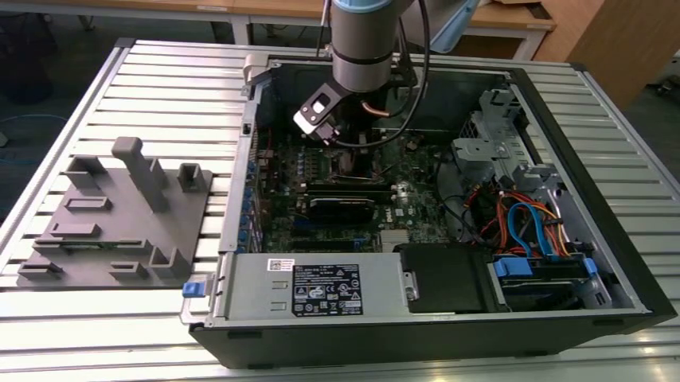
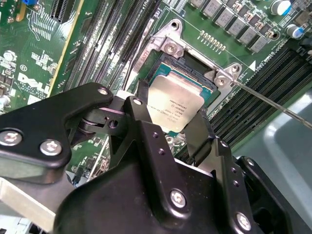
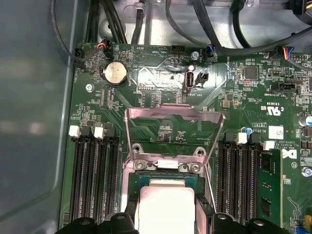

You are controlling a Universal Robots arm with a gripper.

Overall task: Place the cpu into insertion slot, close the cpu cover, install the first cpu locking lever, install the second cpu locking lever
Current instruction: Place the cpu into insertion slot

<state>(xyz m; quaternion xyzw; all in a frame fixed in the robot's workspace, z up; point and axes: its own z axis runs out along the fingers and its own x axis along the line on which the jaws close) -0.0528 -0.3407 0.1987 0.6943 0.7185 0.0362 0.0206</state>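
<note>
The tool (image 2: 173,111) has its two fingers pressed on two sides of the cpu (image 2: 178,100), pinching it. The insertion slot (image 2: 195,69) lies right under the cpu, so the way in looks to be straight down. A dark strip of the slot peeks out past one edge of the cpu. It is hard to tell if the cpu is all the way in. The cpu is a flat square with a dull silver top and a thin green rim. The cpu cover (image 3: 170,112) stands up open behind the slot, clear of the cpu. Long black memory slots (image 3: 95,175) run along both sides.
</note>
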